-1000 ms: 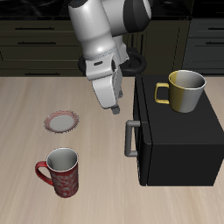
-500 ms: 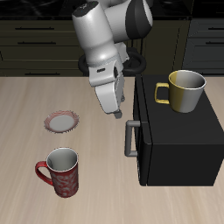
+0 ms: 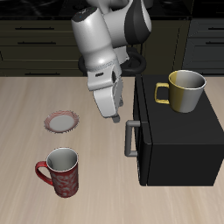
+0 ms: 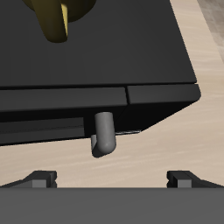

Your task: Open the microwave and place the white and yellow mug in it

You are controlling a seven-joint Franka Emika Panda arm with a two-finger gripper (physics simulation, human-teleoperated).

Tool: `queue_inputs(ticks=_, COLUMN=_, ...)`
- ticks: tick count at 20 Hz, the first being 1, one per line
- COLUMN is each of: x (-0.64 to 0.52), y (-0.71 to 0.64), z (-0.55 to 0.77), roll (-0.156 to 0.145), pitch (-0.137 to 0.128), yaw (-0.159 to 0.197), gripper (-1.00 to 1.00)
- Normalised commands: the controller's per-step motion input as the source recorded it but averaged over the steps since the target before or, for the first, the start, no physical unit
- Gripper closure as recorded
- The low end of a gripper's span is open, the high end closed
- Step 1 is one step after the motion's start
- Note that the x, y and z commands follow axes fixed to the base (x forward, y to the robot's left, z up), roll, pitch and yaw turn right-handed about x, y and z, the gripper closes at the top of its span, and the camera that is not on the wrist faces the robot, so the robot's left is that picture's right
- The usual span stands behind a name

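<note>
My hand hung spread and empty just above the handle of the shut microwave, on whose top the yellow mug stood upright.

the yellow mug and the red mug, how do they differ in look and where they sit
The yellow mug is part mustard, part whitish outside; the red mug is dark red with a pattern. The yellow mug stands on top of the microwave, while the red mug stands on the table, nearer its front edge. The yellow mug's inside looks pale whitish, the red mug's greyer. Both are upright, empty as far as shows, with handles pointing the same way.
</note>
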Motion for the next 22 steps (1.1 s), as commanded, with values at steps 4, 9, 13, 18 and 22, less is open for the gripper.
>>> queue_inputs(ticks=4, x=0.06, y=-0.03, z=-0.09, roll=-0.01, pitch=-0.034, yaw=-0.013, gripper=-1.0)
queue_inputs(ticks=9, x=0.06, y=0.04, z=-0.14, roll=-0.001, pitch=-0.002, yaw=-0.015, gripper=-1.0)
queue_inputs(ticks=13, x=0.05, y=0.1, z=-0.07, roll=0.012, pitch=-0.026, yaw=-0.012, gripper=-1.0)
queue_inputs(ticks=18, x=0.01, y=0.12, z=-0.09, roll=0.013, pitch=-0.003, yaw=-0.023, gripper=-1.0)
queue_inputs(ticks=22, x=0.0, y=0.1, z=-0.26, roll=0.018, pitch=-0.008, yaw=-0.029, gripper=-1.0)
